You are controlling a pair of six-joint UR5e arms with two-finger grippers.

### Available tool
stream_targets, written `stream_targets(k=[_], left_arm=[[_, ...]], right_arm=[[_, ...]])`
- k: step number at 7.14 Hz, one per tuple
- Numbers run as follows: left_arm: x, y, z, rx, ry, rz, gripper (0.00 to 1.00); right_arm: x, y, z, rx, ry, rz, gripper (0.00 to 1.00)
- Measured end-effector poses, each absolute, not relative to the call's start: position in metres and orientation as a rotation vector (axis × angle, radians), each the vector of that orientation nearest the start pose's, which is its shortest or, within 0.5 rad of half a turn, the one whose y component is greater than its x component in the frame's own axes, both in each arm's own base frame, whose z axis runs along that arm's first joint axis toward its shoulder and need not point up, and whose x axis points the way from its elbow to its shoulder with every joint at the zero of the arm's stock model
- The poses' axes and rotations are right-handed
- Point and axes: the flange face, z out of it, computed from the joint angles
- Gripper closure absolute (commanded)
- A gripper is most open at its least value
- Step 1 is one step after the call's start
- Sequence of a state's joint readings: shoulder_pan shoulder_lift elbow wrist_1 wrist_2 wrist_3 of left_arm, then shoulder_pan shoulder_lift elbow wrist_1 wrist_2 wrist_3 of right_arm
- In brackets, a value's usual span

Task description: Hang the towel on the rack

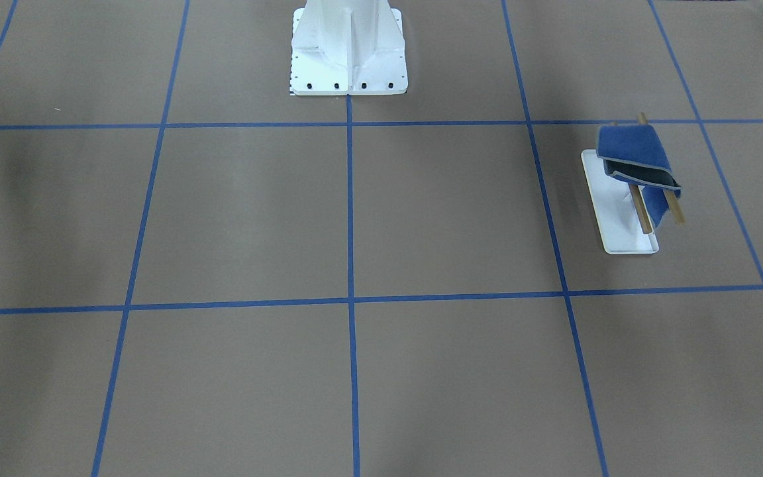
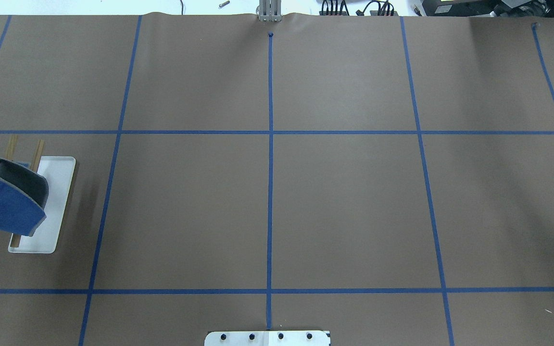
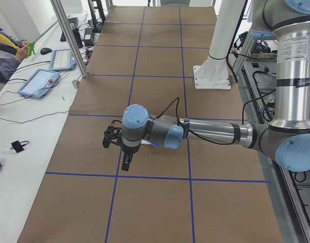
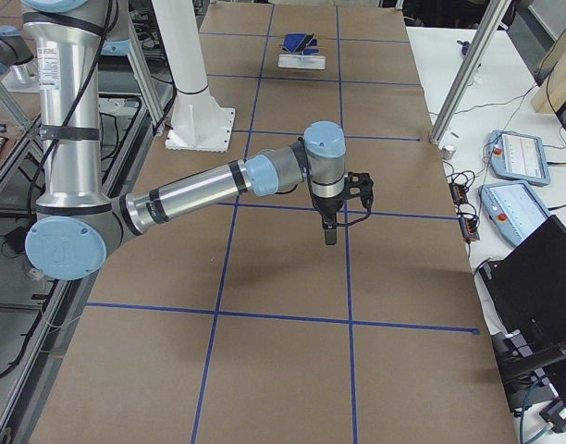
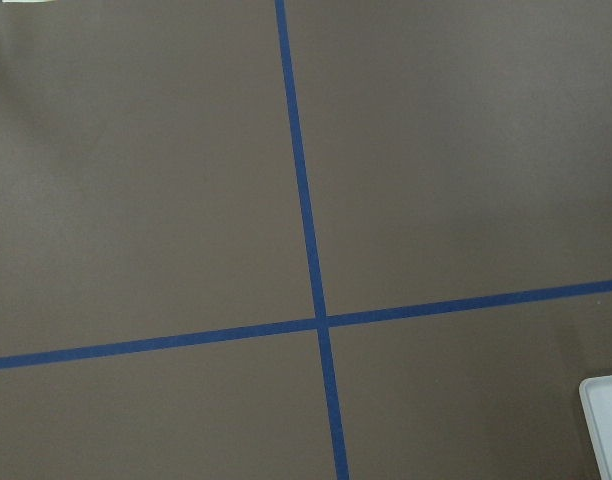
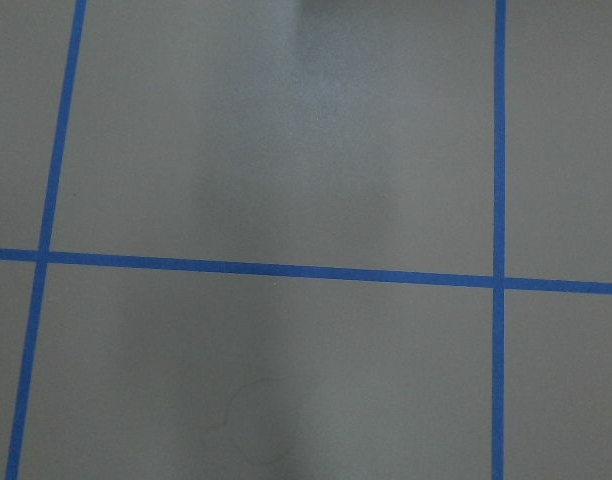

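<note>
The blue towel [image 1: 633,149] with a grey border hangs folded over the rack's two tan wooden rods, covering the half of them nearer the robot. The rack [image 1: 620,218] has a flat white tray base. Both stand on the robot's left side of the table, seen in the overhead view as towel [image 2: 12,206] and rack [image 2: 58,192], and small and far off in the exterior right view [image 4: 300,43]. My left gripper [image 3: 126,164] and right gripper [image 4: 329,236] show only in the side views, pointing down above the table. I cannot tell whether they are open or shut.
The large white bolted pedestal [image 1: 348,53] stands at the robot's side of the brown table, which is marked with blue tape lines. A white tray corner [image 5: 606,420] shows in the left wrist view. Operators' tablets [image 3: 41,81] lie on the side bench.
</note>
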State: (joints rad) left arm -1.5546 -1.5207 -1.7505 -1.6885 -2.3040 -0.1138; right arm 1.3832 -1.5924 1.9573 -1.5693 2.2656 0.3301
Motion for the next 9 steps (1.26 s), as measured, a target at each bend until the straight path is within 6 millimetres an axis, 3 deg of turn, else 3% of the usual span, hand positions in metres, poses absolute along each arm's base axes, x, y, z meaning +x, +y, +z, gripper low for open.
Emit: stream_targets(k=[3,5,9], left_arm=[[-0.045,-0.499,0.551,0.111,0.693,0.059,0.02],[-0.045,-0.493,0.555,0.127,0.658,0.151,0.02],[-0.041,-0.476,0.566,0.107,0.685,0.159,0.02]], right_arm=[[-0.021,-0.482,0.484,0.162,-0.754,0.003,0.00],[-0.023,-0.482,0.483,0.161,-0.756,-0.002,0.00],[-0.031,-0.475,0.491,0.132,-0.756,-0.012,0.00]])
